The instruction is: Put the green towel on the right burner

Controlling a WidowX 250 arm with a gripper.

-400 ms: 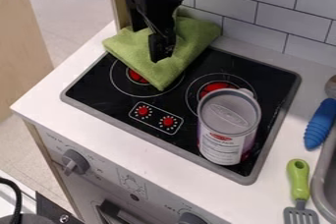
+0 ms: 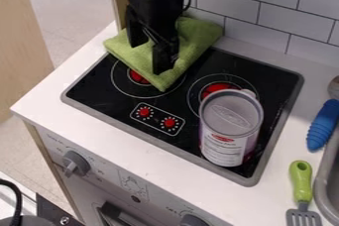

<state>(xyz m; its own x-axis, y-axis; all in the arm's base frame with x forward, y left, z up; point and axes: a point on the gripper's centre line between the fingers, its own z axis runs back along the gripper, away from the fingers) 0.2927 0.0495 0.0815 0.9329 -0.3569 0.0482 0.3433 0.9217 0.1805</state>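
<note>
Well, gripper [image 2: 148, 59]: hanging down above the towel, its two fingers spread well apart with a gap between them; whether the tips touch the cloth, I cannot tell.
Green towel [image 2: 192, 39]: folded, directly below and behind the gripper, lying across the rear left corner of the cooktop [image 2: 99, 93] and onto the counter [image 2: 59, 90]; it is off the right burner.
Left burner [image 2: 138, 76]: below the gripper in the view, glowing red, partly covered by the towel's near corner.
Right burner [image 2: 216, 88]: to the right of the gripper and a little nearer the camera, also red, partly hidden by the can.
Can [image 2: 232, 126]: upright on the cooktop, on the near right side of the gripper, with a lid on top.
Control panel [image 2: 157, 118]: nearer the camera than the gripper, with two red dials.
Spatula [image 2: 301, 180]: well apart from the gripper, to its near right, green handle toward it, beside the sink [image 2: 321, 190].
Blue handle [image 2: 323, 125]: well to the right of the gripper, near the sink.
Tiled wall [image 2: 278, 22]: behind and to the right of the gripper.
</note>
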